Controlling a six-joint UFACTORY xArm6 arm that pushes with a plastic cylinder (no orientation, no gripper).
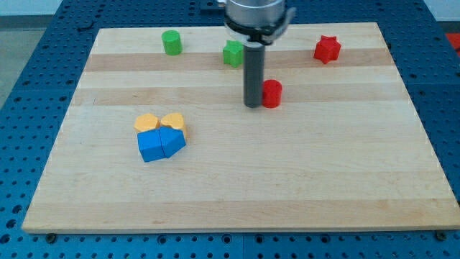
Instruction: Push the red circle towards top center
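A: Nearest us, two blue blocks (pixel 160 144) huddle with two yellow ones (pixel 159 122), well clear of play.

B: Mid-board, my tip (pixel 253 105) touches the red circle's (pixel 272 94) left side. No jaws here, just a rod.

A: Wrong side! It should swing below the circle, then push up-left, between the green star (pixel 233 53) and red star (pixel 326 49).

Lighting: bright, even, overhead; soft short shadows under blocks (faint at 6 o'clock sides). Mild sheen on wooden board (pixel 287 180). Focus sharp; no edge distortion.
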